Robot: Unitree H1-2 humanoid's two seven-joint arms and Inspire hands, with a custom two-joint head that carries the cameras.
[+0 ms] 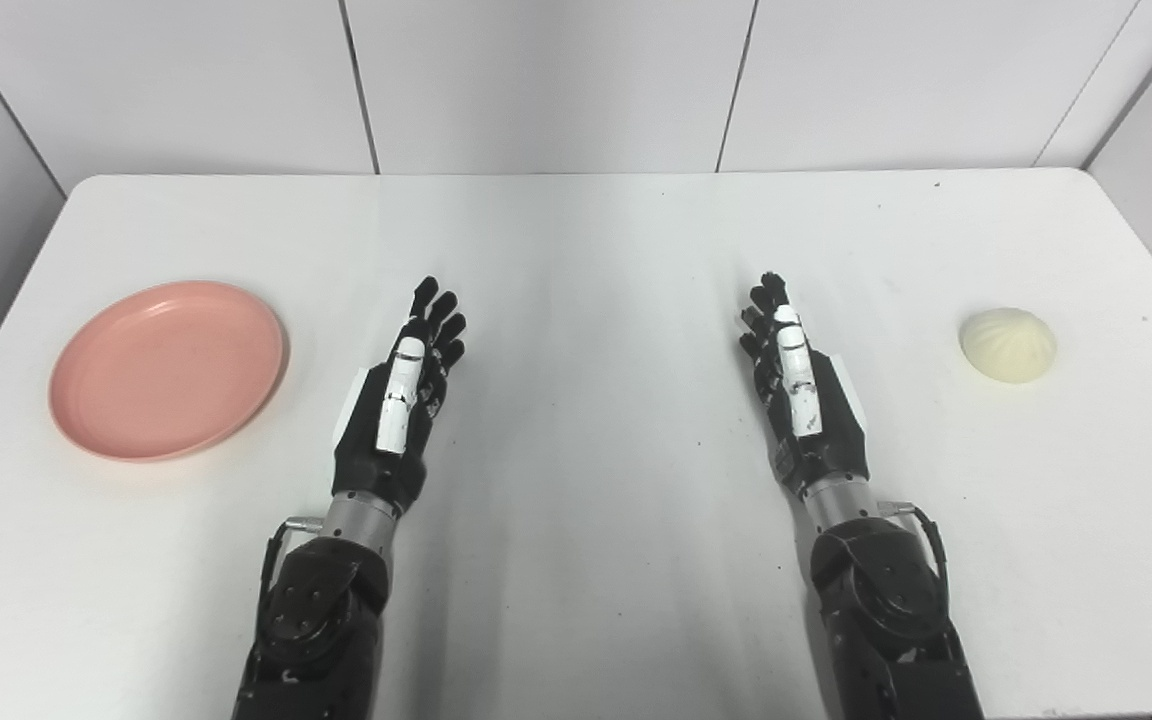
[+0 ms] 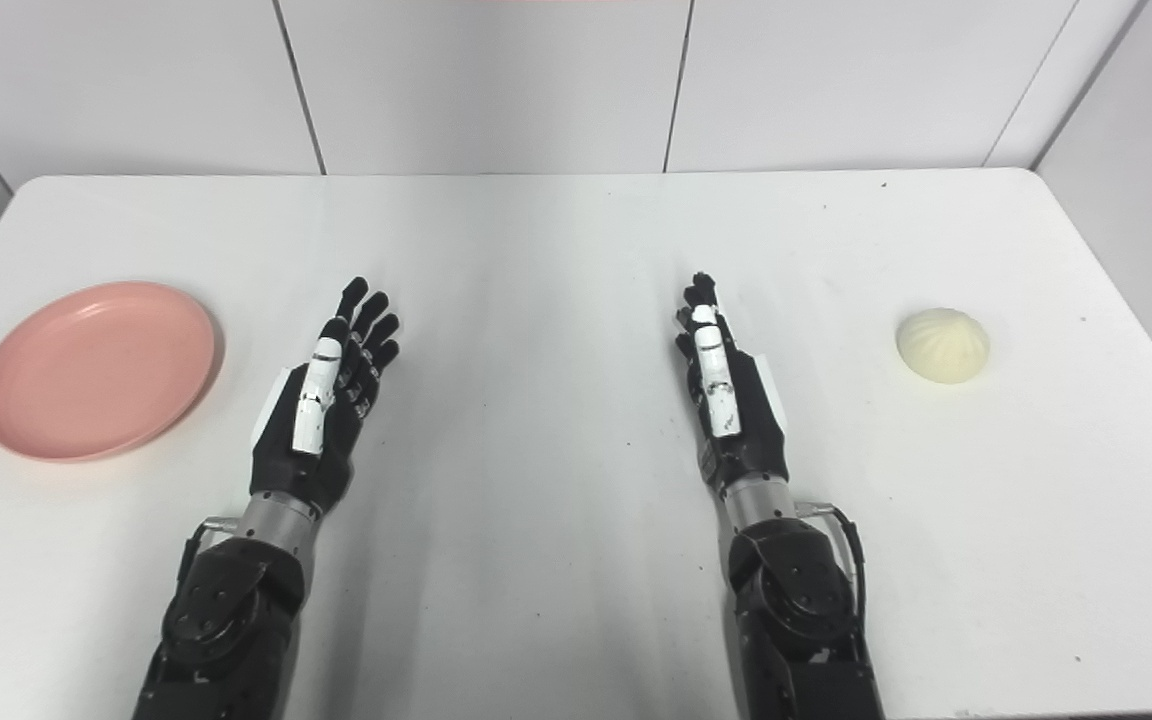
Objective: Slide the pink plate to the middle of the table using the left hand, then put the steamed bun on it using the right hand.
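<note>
A pink plate [image 1: 168,368] lies flat at the left side of the white table [image 1: 576,230], with nothing on it. A pale steamed bun [image 1: 1007,344] sits on the table at the right side. My left hand [image 1: 404,395] rests over the table a little right of the plate, fingers stretched forward, open and holding nothing. My right hand [image 1: 798,385] is held the same way, open, a hand's length left of the bun. Neither hand touches plate or bun.
White wall panels [image 1: 546,80] stand behind the table's far edge. The table's left and right edges run close to the plate and the bun. A stretch of bare tabletop lies between my two hands.
</note>
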